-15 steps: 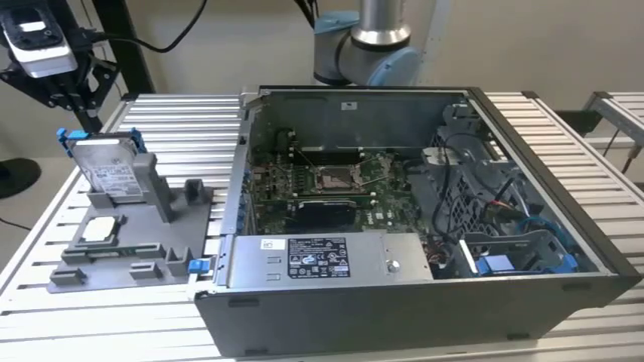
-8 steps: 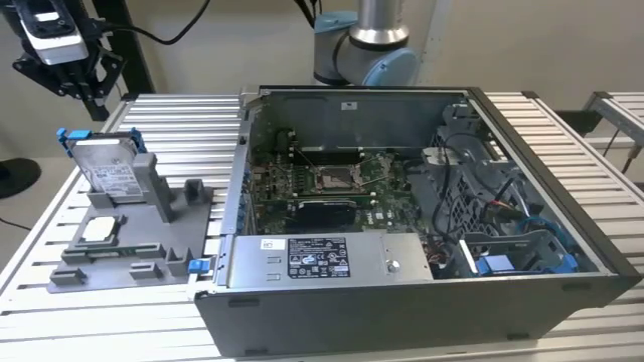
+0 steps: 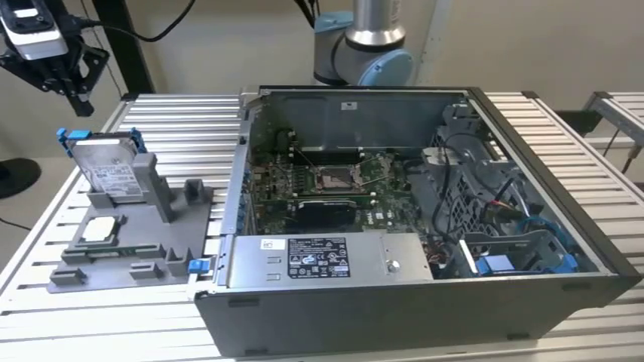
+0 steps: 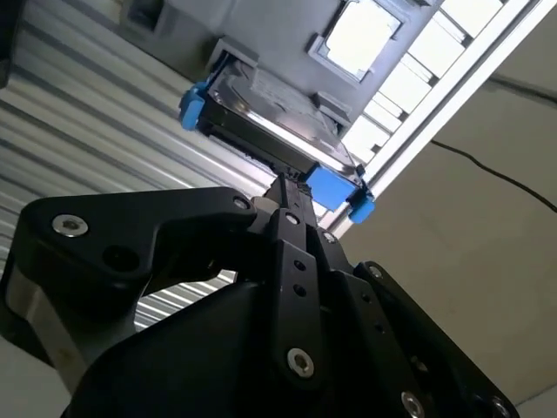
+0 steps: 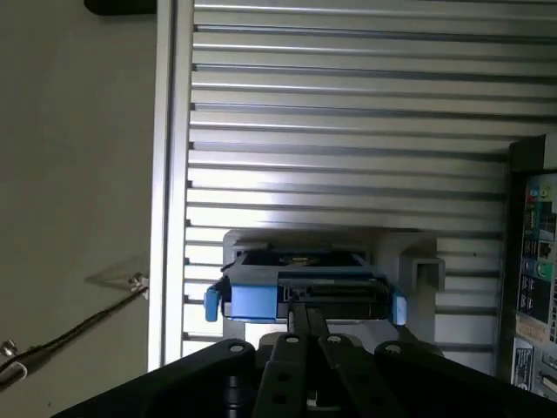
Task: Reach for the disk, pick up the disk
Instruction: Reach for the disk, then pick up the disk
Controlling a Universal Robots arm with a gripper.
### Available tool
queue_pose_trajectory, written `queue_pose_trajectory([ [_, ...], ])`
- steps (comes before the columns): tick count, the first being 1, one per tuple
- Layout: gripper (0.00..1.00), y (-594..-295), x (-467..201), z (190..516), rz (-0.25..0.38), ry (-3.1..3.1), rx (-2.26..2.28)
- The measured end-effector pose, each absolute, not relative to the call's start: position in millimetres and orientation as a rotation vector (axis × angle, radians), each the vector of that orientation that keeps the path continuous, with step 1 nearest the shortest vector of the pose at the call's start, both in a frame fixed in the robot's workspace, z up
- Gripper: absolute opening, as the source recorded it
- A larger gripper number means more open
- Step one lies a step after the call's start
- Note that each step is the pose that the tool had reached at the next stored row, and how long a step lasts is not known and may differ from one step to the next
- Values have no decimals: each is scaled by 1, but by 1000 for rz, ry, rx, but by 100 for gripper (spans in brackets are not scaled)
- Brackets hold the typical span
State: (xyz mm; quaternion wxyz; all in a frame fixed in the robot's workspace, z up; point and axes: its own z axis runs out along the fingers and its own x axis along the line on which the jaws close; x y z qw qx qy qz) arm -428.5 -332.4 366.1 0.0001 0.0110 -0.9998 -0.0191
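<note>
The disk [image 3: 108, 170] stands on edge in a grey holder [image 3: 151, 226] at the exterior view's left, silver with a white label and a blue bracket. My gripper [image 3: 77, 99] hangs above it and slightly further toward the exterior view's left, well apart from it. Both wrist views look down along the black fingers, which lie together with nothing between them. Past my gripper [image 4: 284, 186] I see the disk [image 4: 271, 122] edge-on with blue bracket corners. In the first wrist view my gripper [image 5: 305, 319] sits right over the disk [image 5: 300, 294].
A small square chip [image 3: 101, 228] lies flat on the grey holder in front of the disk. An open computer case [image 3: 523, 294] fills the middle and right of the slatted metal table [image 3: 171, 121], with a long grey box [image 3: 322, 260] along its near side. The arm's base [image 3: 363, 53] stands behind the case.
</note>
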Motion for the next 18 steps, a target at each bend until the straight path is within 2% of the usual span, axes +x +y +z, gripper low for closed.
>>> queue_pose_trajectory([
  [18,0,-332,-448,365,-60,-3138,112],
])
